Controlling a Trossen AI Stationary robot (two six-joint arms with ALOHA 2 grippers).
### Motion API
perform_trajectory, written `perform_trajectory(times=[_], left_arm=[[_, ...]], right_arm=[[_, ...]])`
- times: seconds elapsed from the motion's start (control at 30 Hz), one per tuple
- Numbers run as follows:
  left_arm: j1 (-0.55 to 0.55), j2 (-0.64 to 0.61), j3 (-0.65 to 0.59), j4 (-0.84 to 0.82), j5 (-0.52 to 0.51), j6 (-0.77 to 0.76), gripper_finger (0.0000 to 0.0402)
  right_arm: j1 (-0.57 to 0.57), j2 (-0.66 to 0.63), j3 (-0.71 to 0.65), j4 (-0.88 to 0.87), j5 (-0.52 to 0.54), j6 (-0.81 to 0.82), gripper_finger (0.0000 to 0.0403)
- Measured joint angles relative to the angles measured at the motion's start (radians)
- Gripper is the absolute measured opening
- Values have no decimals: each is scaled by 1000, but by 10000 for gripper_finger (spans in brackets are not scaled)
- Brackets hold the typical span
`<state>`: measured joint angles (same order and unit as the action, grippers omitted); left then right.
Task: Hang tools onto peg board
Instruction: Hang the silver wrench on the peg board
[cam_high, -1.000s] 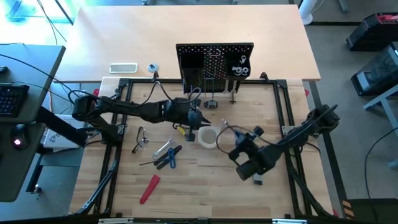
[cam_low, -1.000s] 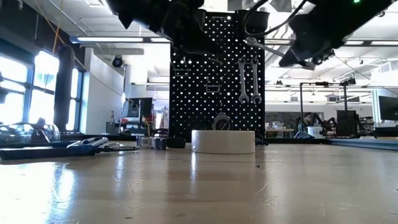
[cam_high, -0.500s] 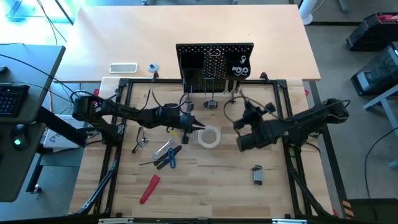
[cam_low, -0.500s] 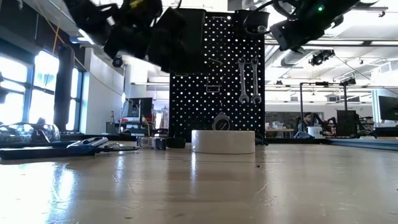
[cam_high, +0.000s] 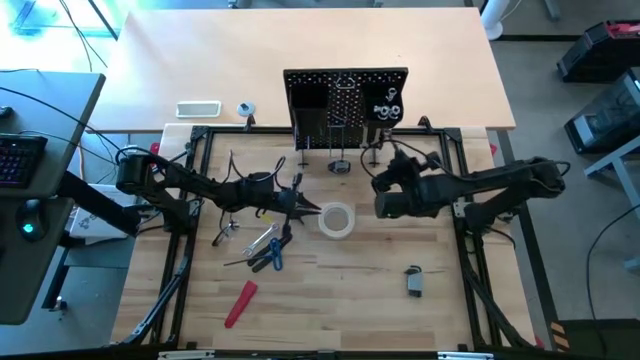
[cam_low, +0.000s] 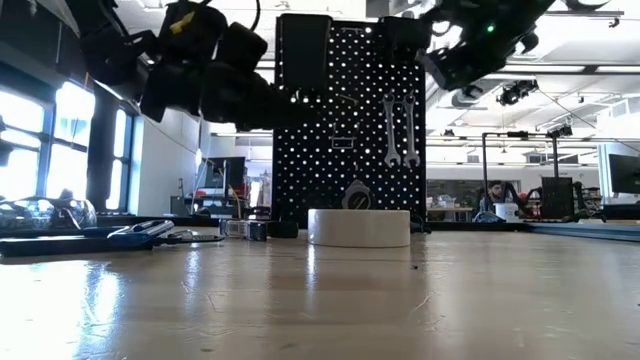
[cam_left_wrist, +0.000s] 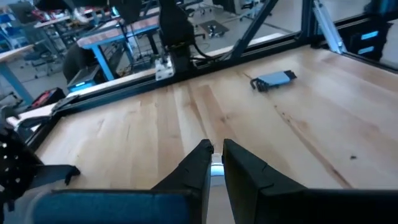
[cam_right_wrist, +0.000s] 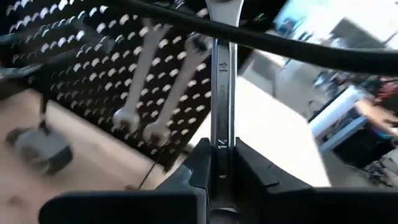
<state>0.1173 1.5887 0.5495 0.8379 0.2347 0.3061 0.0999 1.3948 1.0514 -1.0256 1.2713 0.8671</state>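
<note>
two wrenches (cam_right_wrist: 140, 99) hang; right fingers (cam_right_wrist: 252, 168) pinch a third wrench (cam_right_wrist: 221, 81).

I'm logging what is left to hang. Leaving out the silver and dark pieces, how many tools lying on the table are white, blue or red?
White: 1, the tape roll
Blue: 1, the blue-handled hex key
Red: 1, the red-handled tool
Total: 3

One marking reads clearly — the number 14, stamped on the shank of the silver wrench (cam_right_wrist: 222, 93). It appears twice along that shank — nothing else is legible
</note>
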Motion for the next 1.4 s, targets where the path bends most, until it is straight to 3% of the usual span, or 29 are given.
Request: perform_trajectory(times=[0.3, 0.43, 0.63, 0.83, 1.17, 1.27, 1.4], left_arm=[[-9, 0, 0, -3, 29, -2, 35], [-10, 0, -1, -16, 46, -11, 35], [-10, 0, -1, -31, 52, -16, 35], [-10, 0, -1, -33, 52, -16, 35], [-10, 0, -1, -33, 52, -16, 35], [-9, 0, -1, -33, 49, -16, 35], [-9, 0, -1, -31, 46, -16, 35]], right_arm=[[13, 5, -121, 414, -178, -294, 30], [10, -10, -242, 648, -251, -425, 30], [-55, -101, -476, 1137, -389, -702, 30], [-122, -200, -621, 1364, -288, -838, 30], [-144, -200, -638, 1557, -146, -1088, 30], [-172, -199, -638, 1565, -134, -1094, 30], [-209, -198, -638, 1575, -203, -1081, 30]])
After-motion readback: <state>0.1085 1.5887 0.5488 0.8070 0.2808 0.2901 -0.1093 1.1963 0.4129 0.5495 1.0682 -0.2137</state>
